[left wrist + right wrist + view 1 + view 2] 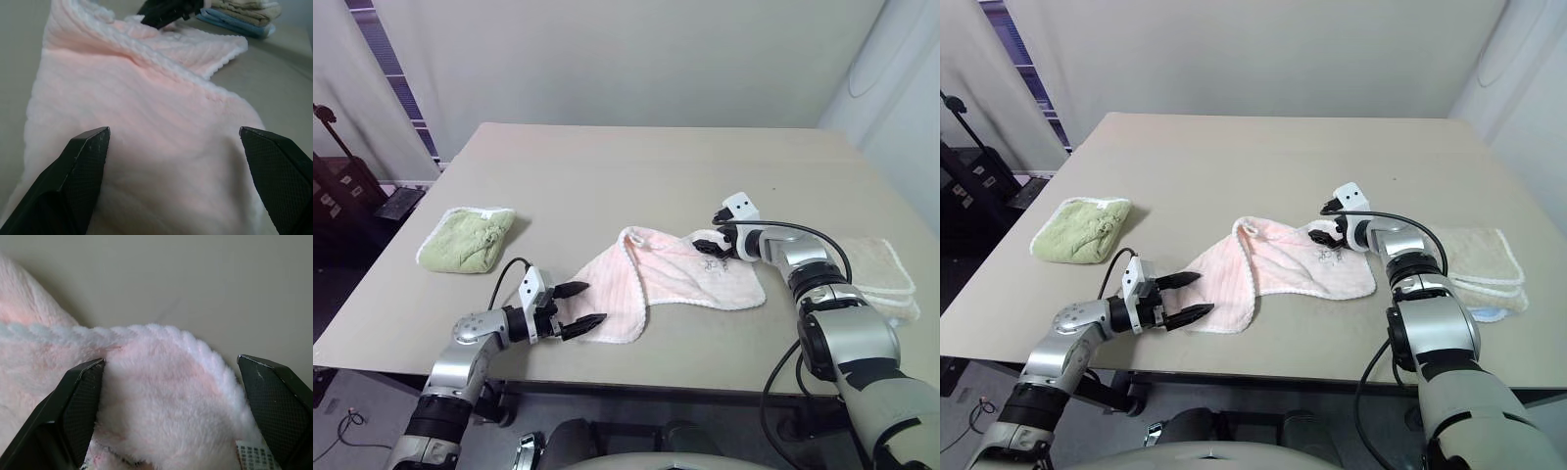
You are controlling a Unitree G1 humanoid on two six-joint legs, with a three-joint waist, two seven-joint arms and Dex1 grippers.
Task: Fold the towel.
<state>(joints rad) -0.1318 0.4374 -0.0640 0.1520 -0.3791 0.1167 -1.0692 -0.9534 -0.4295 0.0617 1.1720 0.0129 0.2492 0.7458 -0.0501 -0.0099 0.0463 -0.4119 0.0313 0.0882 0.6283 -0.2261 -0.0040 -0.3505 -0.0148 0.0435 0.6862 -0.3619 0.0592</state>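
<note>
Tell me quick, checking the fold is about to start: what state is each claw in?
Left claw: open, at the near corner of the towel, holding nothing.
Right claw: open over the towel's far edge, holding nothing.

So the towel (680, 279) is a pale pink terry cloth one with a white stitched edge, lying rumpled and spread out near the front middle of the desk (636, 166). It's not flat: one part angles down toward the front edge, the other spreads off to the right, and a raised fold runs between them. There's a small white tag with dark print at its far right corner.
</note>
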